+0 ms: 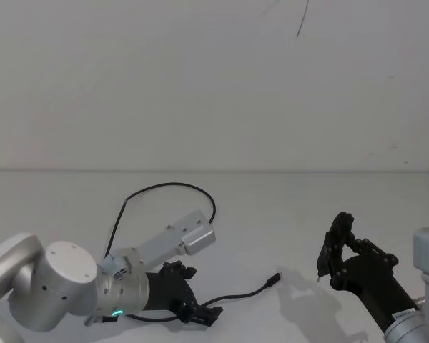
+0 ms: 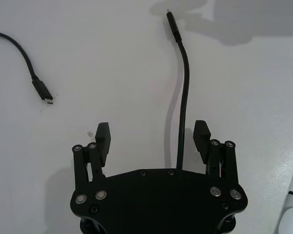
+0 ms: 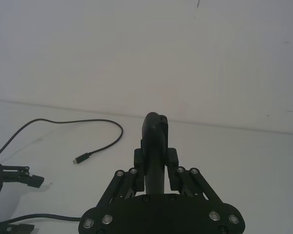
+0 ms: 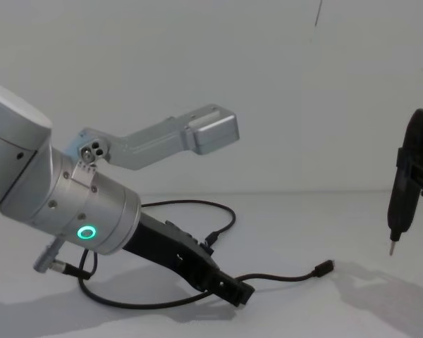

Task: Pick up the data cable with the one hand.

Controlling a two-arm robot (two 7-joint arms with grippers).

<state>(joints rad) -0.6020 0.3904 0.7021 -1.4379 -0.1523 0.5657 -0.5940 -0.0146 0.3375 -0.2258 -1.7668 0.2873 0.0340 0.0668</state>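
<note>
Left gripper low over bench, jaws wide, empty. Data cable lies between them, off-centre, plug at gripper's 3 o'clock. Risk: thin cord rolls out on closing. Right gripper parked, clasping pointed tool.

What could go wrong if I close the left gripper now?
The thin black data cable lies off-centre inside the open left gripper, close to one finger, so closing might nudge it aside. It also loops beneath the silver wrist, so lifting may snag it.
</note>
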